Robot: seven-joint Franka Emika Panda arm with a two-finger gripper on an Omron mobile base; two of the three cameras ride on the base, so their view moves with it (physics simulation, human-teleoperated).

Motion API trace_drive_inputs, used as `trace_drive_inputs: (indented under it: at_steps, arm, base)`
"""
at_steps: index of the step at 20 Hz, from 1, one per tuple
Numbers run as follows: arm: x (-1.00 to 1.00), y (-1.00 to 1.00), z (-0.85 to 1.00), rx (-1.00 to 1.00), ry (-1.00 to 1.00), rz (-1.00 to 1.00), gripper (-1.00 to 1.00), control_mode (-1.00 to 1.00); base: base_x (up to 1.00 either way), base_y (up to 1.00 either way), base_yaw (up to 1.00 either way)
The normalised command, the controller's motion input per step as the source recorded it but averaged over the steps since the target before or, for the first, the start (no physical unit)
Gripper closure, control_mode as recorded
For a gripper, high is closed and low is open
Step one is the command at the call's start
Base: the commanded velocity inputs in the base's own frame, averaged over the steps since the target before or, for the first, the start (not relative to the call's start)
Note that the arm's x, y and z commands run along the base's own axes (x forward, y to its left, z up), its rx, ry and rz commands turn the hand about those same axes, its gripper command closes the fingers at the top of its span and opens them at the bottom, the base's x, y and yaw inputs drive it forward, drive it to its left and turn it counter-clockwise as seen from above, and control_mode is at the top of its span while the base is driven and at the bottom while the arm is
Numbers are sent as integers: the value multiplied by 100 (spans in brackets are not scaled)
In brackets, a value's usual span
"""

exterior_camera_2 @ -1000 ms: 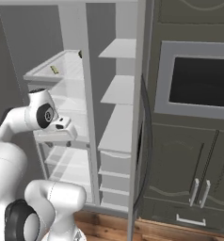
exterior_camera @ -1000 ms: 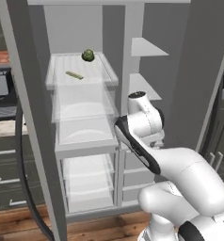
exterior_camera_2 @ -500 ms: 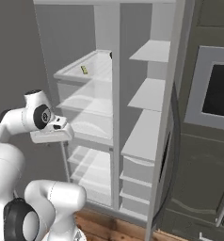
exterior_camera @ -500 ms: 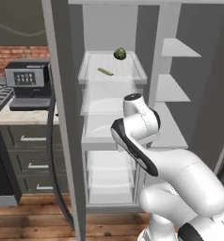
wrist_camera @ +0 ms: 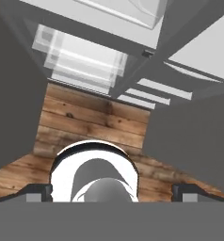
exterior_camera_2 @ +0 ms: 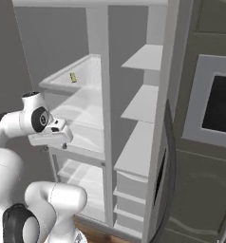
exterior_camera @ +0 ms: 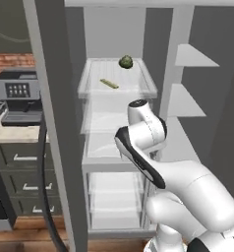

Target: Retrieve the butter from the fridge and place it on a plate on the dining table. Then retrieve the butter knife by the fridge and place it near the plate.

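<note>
While the base is being swung round in front of the fridge (exterior_camera: 55, 123), the whole scene is shifted across both base views against the pictures of a second ago: the shelves are brought nearer to the middle, and the coffee machine (exterior_camera: 18, 96) on the counter at the left is brought into sight. This is taken as a move of the camera, not of anything on the shelves. It is judged that the robot is being lined up squarely with the open fridge, so the fetching step is only at its start.

Nearest, the gripper (wrist_camera: 112, 190) is pointed down at the wooden floor (wrist_camera: 85, 122), with its two fingertips (wrist_camera: 38, 190) spread as wide as they go and nothing held or touched between them. In the right base view the hand (exterior_camera_2: 51, 137) is carried low, at about the level of a middle shelf and outside the fridge.

Farther off, on the upper glass shelf (exterior_camera: 116, 91), the butter (exterior_camera: 109, 83) is seen lying flat as a thin yellowish stick, with a dark round item (exterior_camera: 126, 62) behind it, apart from it. The butter is well above and beyond the hand, so a raise and a reach inward are judged to be needed.
</note>
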Motion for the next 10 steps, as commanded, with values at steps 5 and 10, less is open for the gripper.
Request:
trace_drive_inputs:
  at_steps: [5,10]
  arm:
    - [0,0,0,0,0,0,-100,100]
    - [0,0,0,0,0,0,-100,100]
  base:
    - [53,2,-1]
    - [30,23,0]
